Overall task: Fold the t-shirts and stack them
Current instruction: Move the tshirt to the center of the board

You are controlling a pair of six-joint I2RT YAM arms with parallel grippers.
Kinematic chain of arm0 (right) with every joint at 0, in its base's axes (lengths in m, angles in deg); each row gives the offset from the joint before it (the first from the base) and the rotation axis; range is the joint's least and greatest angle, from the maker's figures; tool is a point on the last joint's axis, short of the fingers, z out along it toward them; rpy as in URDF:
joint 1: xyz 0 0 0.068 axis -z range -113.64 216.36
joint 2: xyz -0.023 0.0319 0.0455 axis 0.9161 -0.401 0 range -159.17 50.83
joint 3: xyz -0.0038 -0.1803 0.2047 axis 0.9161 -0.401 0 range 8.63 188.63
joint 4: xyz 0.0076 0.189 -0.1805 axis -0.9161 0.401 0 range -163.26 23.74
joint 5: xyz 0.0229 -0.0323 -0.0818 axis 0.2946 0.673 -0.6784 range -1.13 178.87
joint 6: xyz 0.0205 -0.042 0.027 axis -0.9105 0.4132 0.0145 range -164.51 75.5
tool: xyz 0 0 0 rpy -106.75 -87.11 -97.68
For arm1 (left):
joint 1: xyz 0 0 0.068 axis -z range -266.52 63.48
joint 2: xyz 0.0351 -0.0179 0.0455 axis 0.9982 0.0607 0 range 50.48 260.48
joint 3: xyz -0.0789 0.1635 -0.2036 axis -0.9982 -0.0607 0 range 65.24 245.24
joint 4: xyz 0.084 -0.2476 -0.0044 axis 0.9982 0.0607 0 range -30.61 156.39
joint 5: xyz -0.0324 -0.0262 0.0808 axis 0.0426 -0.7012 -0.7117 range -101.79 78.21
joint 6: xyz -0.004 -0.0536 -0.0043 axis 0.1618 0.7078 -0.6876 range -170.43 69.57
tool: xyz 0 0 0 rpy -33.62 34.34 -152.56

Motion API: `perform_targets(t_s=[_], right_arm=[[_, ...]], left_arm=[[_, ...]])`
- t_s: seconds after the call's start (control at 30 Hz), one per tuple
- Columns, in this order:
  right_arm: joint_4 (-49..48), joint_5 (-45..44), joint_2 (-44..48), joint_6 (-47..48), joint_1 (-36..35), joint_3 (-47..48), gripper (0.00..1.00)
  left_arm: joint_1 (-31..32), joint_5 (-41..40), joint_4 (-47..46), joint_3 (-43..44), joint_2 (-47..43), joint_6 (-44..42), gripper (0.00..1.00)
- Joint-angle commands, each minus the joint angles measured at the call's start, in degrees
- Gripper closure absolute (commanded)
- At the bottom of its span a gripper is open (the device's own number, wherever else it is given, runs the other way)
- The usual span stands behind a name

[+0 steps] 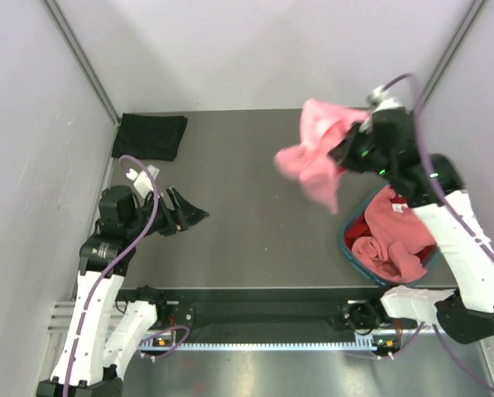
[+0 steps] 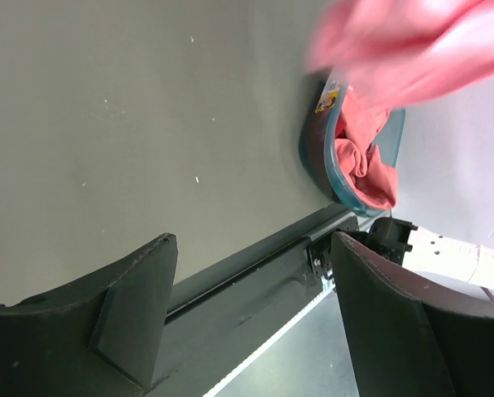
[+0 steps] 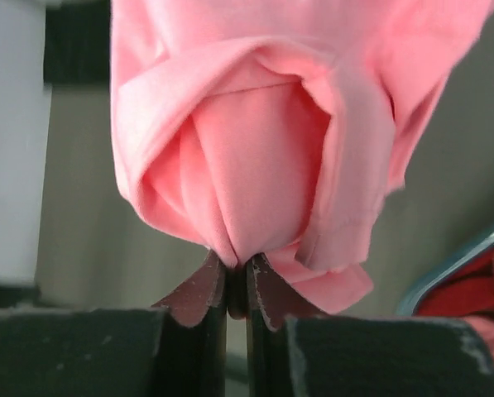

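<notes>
Pinching only a thin fold of the salmon-pink soft cloth t-shirt (image 3: 255,149), the right gripper (image 3: 237,285) had its two fingers shut almost together on the cloth. The garment hung bunched in the air at about two o'clock over the dark grey table (image 1: 238,190), just above and beyond the round teal plastic basket (image 1: 346,241) at four o'clock. That narrow bite looked like the main risk: a quick swing could have pulled the fold out of the fingers and dropped the shirt in a heap. Since it hung as a crumpled lump with no visible flat edge, setting it down as it was would likely have left wrinkles and tucked-under sleeves, making a clean fold hard. Its lowest corner dangled near the basket rim, so a low sweep toward the centre might have snagged there or dragged out the darker salmon and red t-shirts (image 1: 391,236) heaped inside. The left gripper (image 1: 189,215), at nine o'clock, stood wide open with nothing between its fingers and well apart from the cloth, too far away to catch or spread it. The folded black cloth t-shirt (image 1: 151,136) lay flat at eleven o'clock, and a careless drag across the table could have disturbed it.
</notes>
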Motion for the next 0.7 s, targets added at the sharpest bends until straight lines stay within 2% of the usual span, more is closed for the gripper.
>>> perform_targets(t_s=[0.0,0.07,0.1,0.13,0.17,0.3,0.33,0.4,0.43,0.57,0.6,0.67], right_arm=[[-6.67,15.30,0.52,-5.53,-8.79,-14.08,0.92],[-9.85,21.02,0.26,-7.38,-13.01,-23.55,0.75],[-12.05,23.49,0.17,-8.52,-13.99,-25.70,0.48],[-12.33,25.52,-0.09,-8.62,-14.70,-27.20,0.36],[-12.16,25.45,-0.09,-7.66,-15.23,-28.69,0.28],[-10.05,17.21,1.23,-3.63,-14.79,-28.18,0.28],[-9.26,12.92,1.14,-3.00,-14.79,-28.09,0.24],[-8.12,9.99,0.00,-1.86,-14.01,-27.74,0.13],[-7.68,10.24,-2.35,-1.16,-13.39,-27.48,0.13],[-6.18,8.24,-8.69,0.78,-12.33,-26.95,0.16],[-6.44,7.26,-10.36,1.04,-12.16,-27.21,0.19],[-7.84,7.95,-11.77,1.22,-10.50,-29.13,0.25]], left_arm=[[0.18,-0.94,0.25,2.83,0.02,-1.47,0.21],[0.18,-1.30,1.12,3.27,0.28,-1.82,0.21],[0.18,-1.73,1.56,3.79,0.46,-1.91,0.20],[0.18,-2.09,2.00,4.06,0.46,-2.00,0.20],[0.18,-3.05,3.14,4.32,0.98,-2.00,0.19],[0.18,-6.31,6.65,3.62,2.82,-1.38,0.20],[0.18,-5.79,6.58,3.10,3.36,-1.21,0.23],[0.44,-1.94,4.92,0.73,4.84,1.24,0.29],[0.96,-1.83,3.25,0.20,5.38,2.21,0.32],[9.47,-8.57,2.98,1.85,11.96,4.23,0.32],[15.06,-11.81,2.63,2.65,15.63,4.68,0.32],[20.10,-14.56,-0.43,4.14,18.99,5.55,0.32]])
